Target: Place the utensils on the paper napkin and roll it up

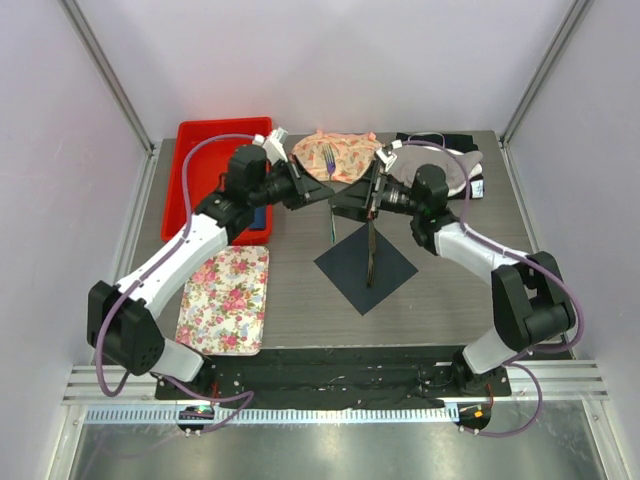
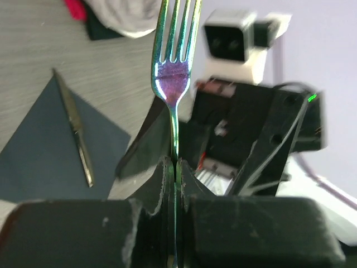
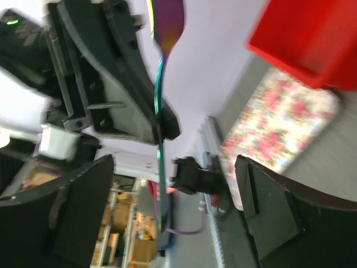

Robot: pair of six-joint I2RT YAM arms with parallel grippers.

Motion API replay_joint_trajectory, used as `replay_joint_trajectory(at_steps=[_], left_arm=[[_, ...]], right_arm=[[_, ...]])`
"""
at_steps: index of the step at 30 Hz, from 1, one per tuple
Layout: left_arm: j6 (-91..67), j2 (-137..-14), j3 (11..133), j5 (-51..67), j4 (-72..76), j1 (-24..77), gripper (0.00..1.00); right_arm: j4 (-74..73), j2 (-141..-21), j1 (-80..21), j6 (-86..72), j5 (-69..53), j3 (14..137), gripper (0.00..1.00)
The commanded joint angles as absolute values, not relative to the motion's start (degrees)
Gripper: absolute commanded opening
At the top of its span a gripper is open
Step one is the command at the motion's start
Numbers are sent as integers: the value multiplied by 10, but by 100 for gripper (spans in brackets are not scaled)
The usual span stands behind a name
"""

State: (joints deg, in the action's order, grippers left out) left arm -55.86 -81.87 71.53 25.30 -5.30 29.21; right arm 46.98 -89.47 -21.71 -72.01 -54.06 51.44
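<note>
Mid-table: my left gripper clenches the handle of the iridescent fork and holds it in the air, tines up. My right gripper stands released, its fingers spread wide on either side of the fork's shaft, clear of it. The knife lies on the dark paper napkin, flat on the table between my arms.

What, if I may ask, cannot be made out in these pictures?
- Fork tine tips: left wrist view, cut off by top edge.
- Fork handle end: same view, cut off by bottom edge.
- Bin contents: top view, partly covered by the left arm.
</note>
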Motion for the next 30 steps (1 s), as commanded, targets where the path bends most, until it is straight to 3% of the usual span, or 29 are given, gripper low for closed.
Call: replay_joint_trajectory(at_steps=[1,2,5,11,30], left_arm=[[-485,-855,771,220,-155,315,0],[-476,-877,777,201,-179,320,0],[-467,-931,816,171,-216,348,0],[-454,-1003,855,100,-220,408,0],[-441,-1204,940,40,-224,434,0]], right_arm=[[59,-839,-173,-412,-497,626,100],[-67,-833,-171,-292,-443,643,100],[-185,-813,-150,-185,-355,668,100],[-308,-824,-117,-121,-241,686,100],[-333,-849,-88,-66,-211,691,100]])
